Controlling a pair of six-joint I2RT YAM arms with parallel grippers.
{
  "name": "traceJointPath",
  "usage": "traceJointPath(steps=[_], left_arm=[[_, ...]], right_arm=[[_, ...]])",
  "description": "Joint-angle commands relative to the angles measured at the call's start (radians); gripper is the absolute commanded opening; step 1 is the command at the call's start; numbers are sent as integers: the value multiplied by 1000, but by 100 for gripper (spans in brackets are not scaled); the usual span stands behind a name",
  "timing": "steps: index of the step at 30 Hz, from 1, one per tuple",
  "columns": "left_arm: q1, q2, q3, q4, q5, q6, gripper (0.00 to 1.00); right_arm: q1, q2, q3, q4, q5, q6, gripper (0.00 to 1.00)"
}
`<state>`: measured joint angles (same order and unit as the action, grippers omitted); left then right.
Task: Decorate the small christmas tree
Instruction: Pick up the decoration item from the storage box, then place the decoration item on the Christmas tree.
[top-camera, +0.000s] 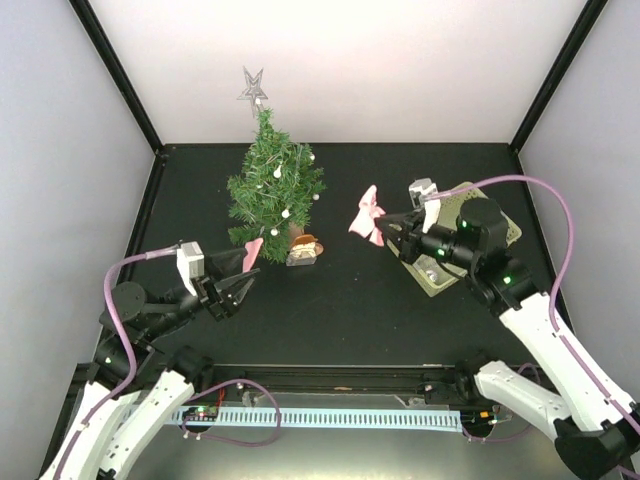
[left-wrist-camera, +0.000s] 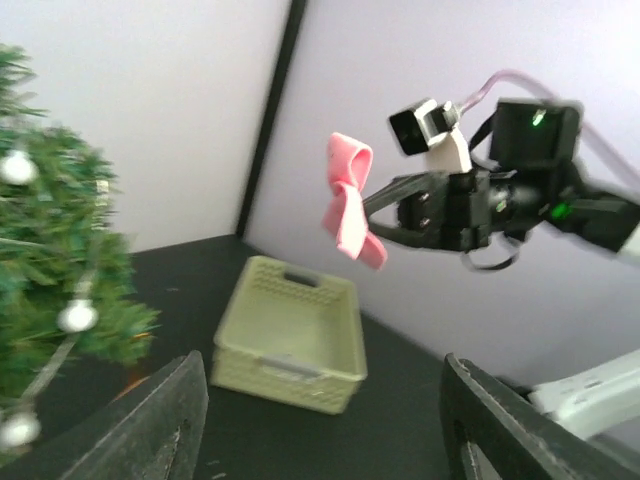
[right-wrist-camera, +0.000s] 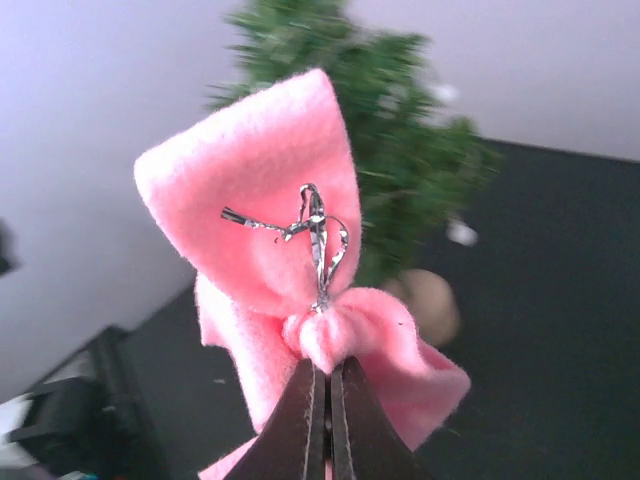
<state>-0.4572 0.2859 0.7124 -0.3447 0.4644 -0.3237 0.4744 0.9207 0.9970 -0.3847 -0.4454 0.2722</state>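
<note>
The small christmas tree (top-camera: 275, 185) stands at the back left on a light-wood stump, hung with white balls and topped by a silver star (top-camera: 252, 88). My right gripper (top-camera: 385, 228) is shut on the knot of a pink felt bow (top-camera: 367, 215) and holds it in the air right of the tree. The right wrist view shows that bow (right-wrist-camera: 280, 230) pinched at the gripper (right-wrist-camera: 327, 375), with the tree (right-wrist-camera: 400, 170) blurred behind. My left gripper (top-camera: 243, 284) stands open and empty below the tree, its fingers (left-wrist-camera: 160, 420) wide apart. A pink heart (top-camera: 252, 248) sits at the lowest left branches.
A pale green basket (top-camera: 500, 232) sits at the right under my right arm; the left wrist view also shows the basket (left-wrist-camera: 290, 335). A small brown-and-white piece (top-camera: 303, 250) lies by the tree's base. Black frame posts and pale walls close in the table.
</note>
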Motion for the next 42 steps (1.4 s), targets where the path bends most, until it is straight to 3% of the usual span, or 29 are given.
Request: traceJointPath(steps=[1, 6, 11, 17, 24, 33, 42], left_arm=[[8, 40, 14, 190, 200, -236, 64], [6, 78, -35, 393, 312, -446, 62], [2, 128, -64, 503, 385, -558, 52], [-14, 144, -130, 701, 383, -714, 50], [-43, 164, -136, 802, 368, -755, 45], [-86, 226, -127, 953, 360, -817, 44], [-126, 249, -99, 984, 338, -811, 41]], right_arm=[[58, -85, -94, 351, -277, 214, 1], [126, -103, -165, 643, -358, 416, 1], [224, -41, -160, 834, -399, 502, 1], [333, 87, -118, 1141, -466, 655, 3], [453, 215, -13, 1220, -467, 677, 3], [502, 311, 56, 1252, -454, 681, 3], [529, 355, 70, 1252, -440, 684, 4]])
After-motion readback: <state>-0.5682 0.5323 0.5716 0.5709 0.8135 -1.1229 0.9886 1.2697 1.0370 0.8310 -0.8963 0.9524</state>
